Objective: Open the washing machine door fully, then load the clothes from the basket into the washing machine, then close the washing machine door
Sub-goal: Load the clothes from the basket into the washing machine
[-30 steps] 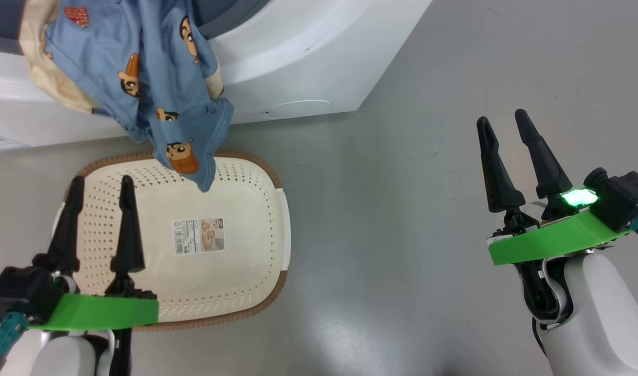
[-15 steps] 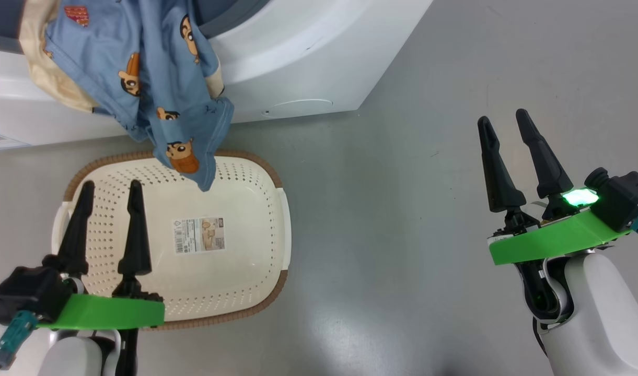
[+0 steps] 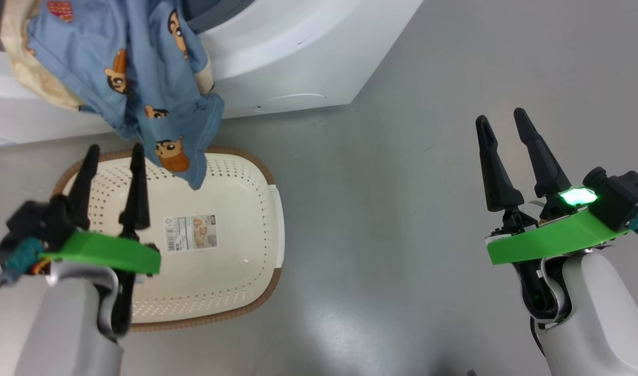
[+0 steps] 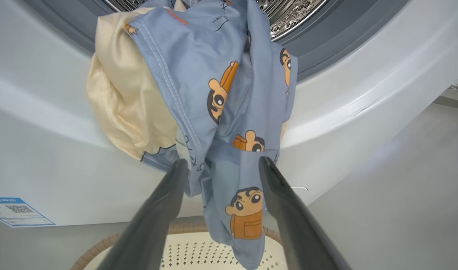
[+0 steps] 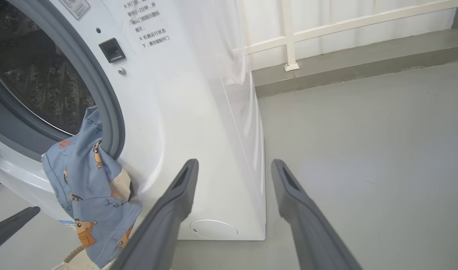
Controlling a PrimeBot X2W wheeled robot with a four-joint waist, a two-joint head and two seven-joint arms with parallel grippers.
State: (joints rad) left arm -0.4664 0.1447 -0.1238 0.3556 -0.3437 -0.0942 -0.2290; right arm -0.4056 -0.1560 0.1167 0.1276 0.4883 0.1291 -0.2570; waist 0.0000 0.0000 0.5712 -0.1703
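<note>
We see the clothes [image 3: 141,89] draped over the lower lip of the washing machine [image 3: 298,47]. Their upper part lies in the drum [image 4: 296,15], and the rest hangs down the white front, its tail just above the far edge of the basket [image 3: 235,261]. The basket sits on the floor near the machine and holds only its label, so we judge the opening done and the loading half done. The hanging cloth has yet to go inside, and the door yet to be shut. Our left gripper [image 3: 115,150] is spread, its fingers still short of the cloth tail, to the left of it. Our right gripper [image 3: 500,116] is spread and empty, well to the right.
</note>
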